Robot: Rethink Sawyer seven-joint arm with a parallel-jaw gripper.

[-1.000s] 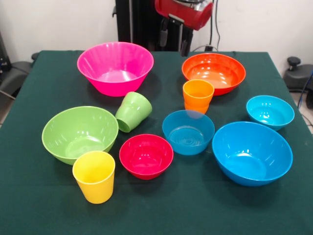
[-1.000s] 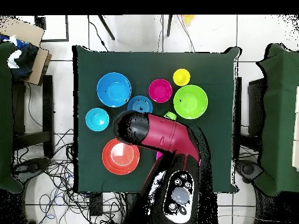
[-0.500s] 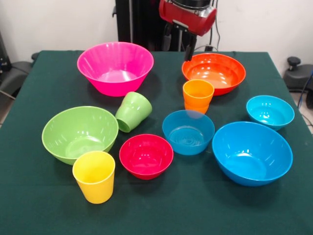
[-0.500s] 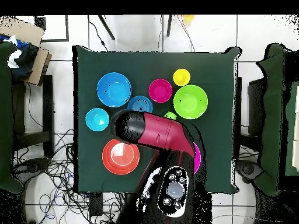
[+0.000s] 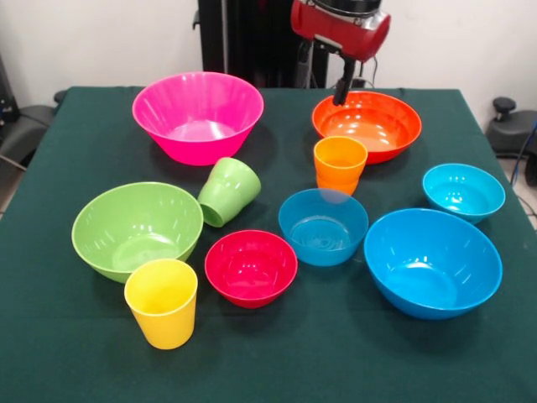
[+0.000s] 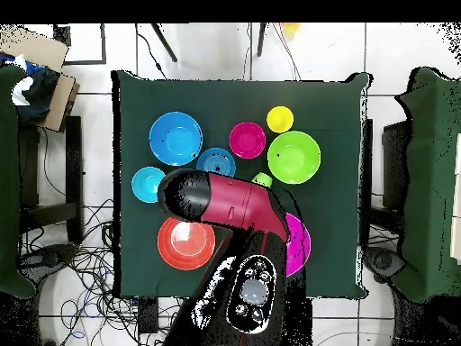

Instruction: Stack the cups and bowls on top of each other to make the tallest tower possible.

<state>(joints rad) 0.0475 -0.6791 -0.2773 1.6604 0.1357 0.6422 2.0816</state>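
- Over the middle of the green table, the gripper hangs high above the orange cup's area, in front of the large orange bowl; its two dark fingers stand apart with nothing between them, so I'd call it open and empty.
- Nothing is stacked yet. Every piece sits alone on the cloth, so the work looks to be at its first reach.
- The big bowls: pink at the back, light green and large blue toward the front.
- The small bowls: red and a blue one in the middle, a cyan one off to one side.
- The cups: the orange cup stands upright just in front of the orange bowl, the yellow cup upright near the front edge, and the green cup lies tipped on its side beside the light green bowl.
- From overhead the arm covers the orange cup and part of the middle.
- My guess: it must come down on the orange bowl's rim or the orange cup, pinching one wall cleanly without nudging the other.
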